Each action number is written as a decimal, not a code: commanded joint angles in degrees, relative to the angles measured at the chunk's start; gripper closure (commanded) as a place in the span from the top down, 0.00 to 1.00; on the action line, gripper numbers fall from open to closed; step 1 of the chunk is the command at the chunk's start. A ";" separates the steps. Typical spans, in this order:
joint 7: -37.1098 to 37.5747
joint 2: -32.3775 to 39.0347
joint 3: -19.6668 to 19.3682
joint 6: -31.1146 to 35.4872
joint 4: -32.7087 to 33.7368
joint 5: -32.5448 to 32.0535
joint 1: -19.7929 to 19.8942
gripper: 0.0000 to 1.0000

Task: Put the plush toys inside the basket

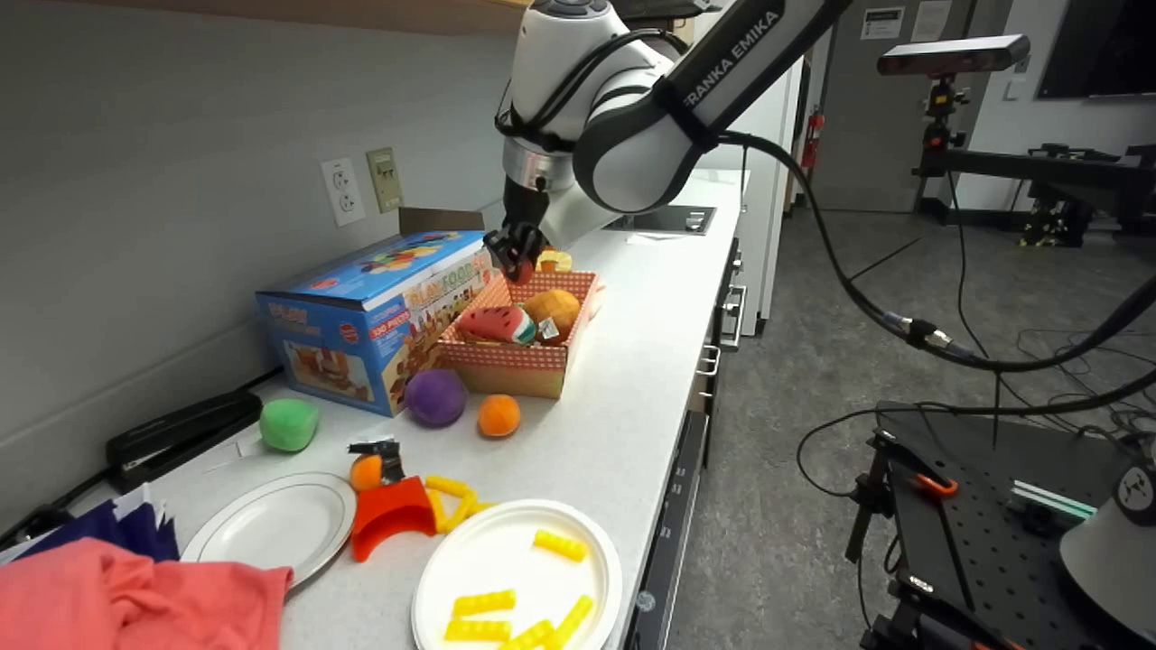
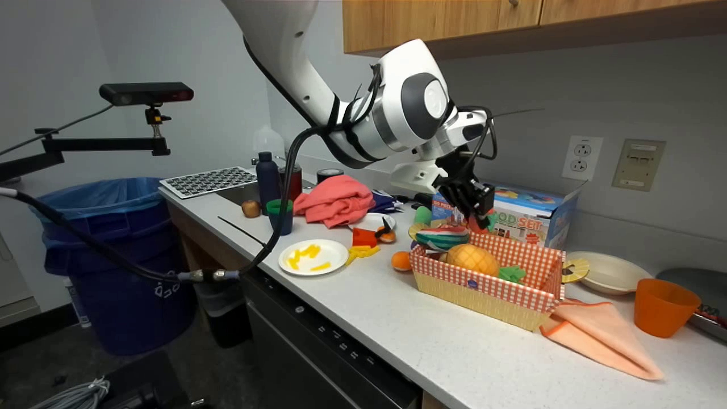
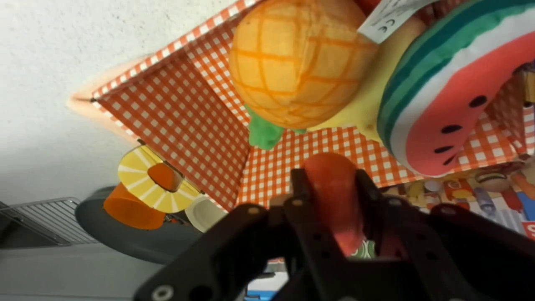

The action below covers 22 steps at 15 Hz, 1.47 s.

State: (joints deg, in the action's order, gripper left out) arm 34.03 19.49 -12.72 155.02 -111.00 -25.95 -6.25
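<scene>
Currently the fingers (image 3: 368, 187) clamp the red plush toy (image 3: 332, 179) between their tips, near the basket (image 3: 175, 121) rim.

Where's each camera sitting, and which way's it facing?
In an exterior view: near the coral cloth, facing along the counter; arm and gripper show.
In an exterior view: near the orange cup, facing toward the cloth; arm and gripper show.
In the wrist view: over the basket, facing down; gripper shows.
Both exterior views share the basket.
</scene>
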 commanded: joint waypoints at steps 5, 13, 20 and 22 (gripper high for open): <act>7.02 0.80 -3.21 0.48 0.53 -2.61 -3.71 0.94; 0.63 -5.05 3.41 0.90 -4.26 -0.51 -4.75 1.00; -15.99 -4.94 14.55 -1.19 -6.81 15.80 -2.68 1.00; -18.87 -3.40 15.36 -2.57 -5.99 19.14 -2.33 1.00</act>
State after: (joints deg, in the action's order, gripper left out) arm 21.19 15.11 0.34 154.62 -117.56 -12.32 -10.56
